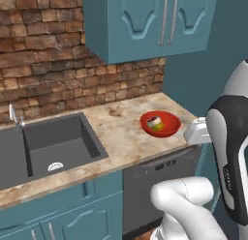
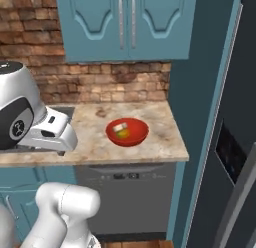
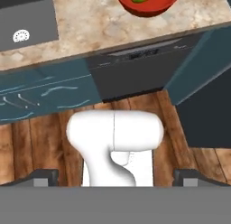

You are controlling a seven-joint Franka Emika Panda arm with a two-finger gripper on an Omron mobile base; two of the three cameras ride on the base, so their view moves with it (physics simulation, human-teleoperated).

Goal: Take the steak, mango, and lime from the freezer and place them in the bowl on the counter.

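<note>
Red bowl: the wide, shallow, glossy red bowl sits on the beige marbled stone counter, near its right end, above the dark grey dishwasher.
Contents: a pale-rimmed piece that looks like the flat raw steak and a yellow-green rounded mango lie inside the bowl, touching or nearly so; I cannot make out a dark green lime in it from any view.
Gripper: the 2-finger gripper hangs with its dark tips spread wide and nothing between them, pointing down at the wooden floor in front of the cabinets.
Step in hand: by my reading, 2 of the 3 items are delivered and the arm is between trips, well apart from the bowl.
Next move: probably a return to the tall dark slate-blue freezer for the lime; a small smooth ball would call for a centred pinch so it does not roll out.
Left base view: shows the grey sink and its tap, left of the bowl.
Right base view: shows the freezer front, right of the counter.
Hand view: shows the floor, the dishwasher's front and the bowl's near rim.
</note>
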